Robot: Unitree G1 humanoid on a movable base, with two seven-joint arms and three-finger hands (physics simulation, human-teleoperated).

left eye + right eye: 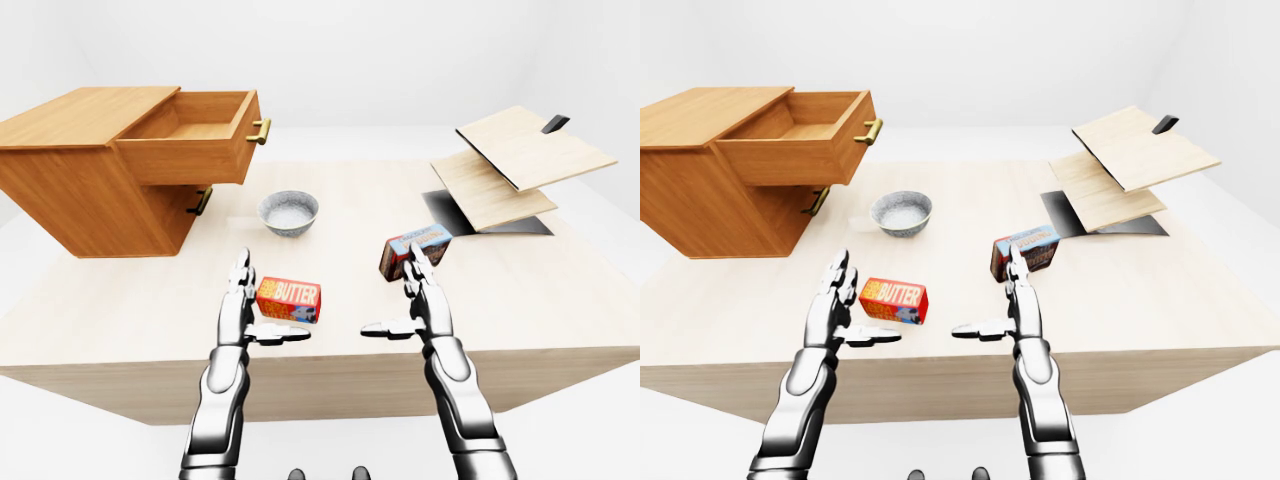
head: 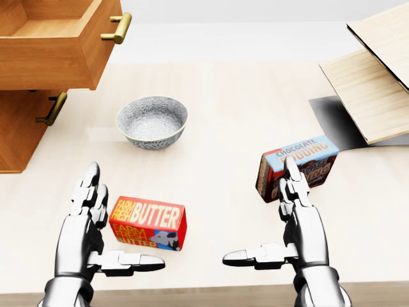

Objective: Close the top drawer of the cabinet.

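Observation:
A wooden cabinet [image 1: 70, 190] stands at the upper left of the table. Its top drawer [image 1: 190, 135] is pulled far out and looks empty, with a brass handle [image 1: 260, 131] on its face. The lower drawer, with its own handle [image 1: 201, 201], is shut. My left hand [image 2: 92, 220] is open low on the left, well below the drawer and touching nothing. My right hand [image 2: 287, 214] is open too, fingers straight, thumb pointing inward.
A red butter box [image 2: 148, 222] lies beside my left hand. A grey bowl [image 2: 152, 121] sits below the drawer. A chocolate pudding box [image 2: 300, 163] stands just beyond my right hand. Two wooden boards [image 1: 520, 160] lean over a dark plate at upper right.

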